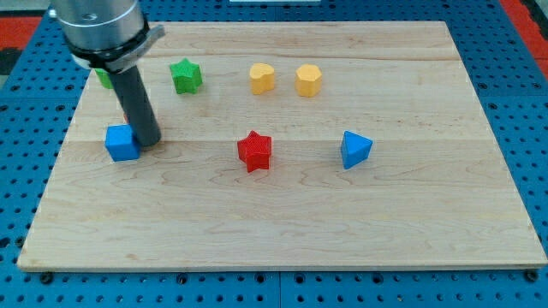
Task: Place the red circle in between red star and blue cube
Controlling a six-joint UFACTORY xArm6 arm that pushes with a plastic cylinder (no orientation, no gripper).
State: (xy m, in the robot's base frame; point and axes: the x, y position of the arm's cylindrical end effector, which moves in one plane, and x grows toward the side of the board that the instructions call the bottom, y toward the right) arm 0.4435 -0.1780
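Wooden desk seen from above and the front, resting on a blue pegboard. At the view's top left, a grey robot arm ends in a dark rod that leans slightly toward the view's right as it comes down. The end effector is just this plain rod w/ no jaws, so it grips nothing. Its tip sits on the desk, touching or just beside the right side of the blue cube.

The red star lies near the desk's centre, well apart from the cube to the view's right, flat, one arm pointing to the view's top. The strip btwn cube and star holds the tip and the mostly hidden red circle.

The red circle shows only as a small sliver behind the rod, at the blue cube's top right, so its facing and long axis cannot be told.

Other blocks: a blue wedge-like block right of the red star; a green star toward the top left; a green block partly hidden behind the arm, shape unclear; two yellow blocks, one rounded and one approx. hexagonal, side by side at top centre.
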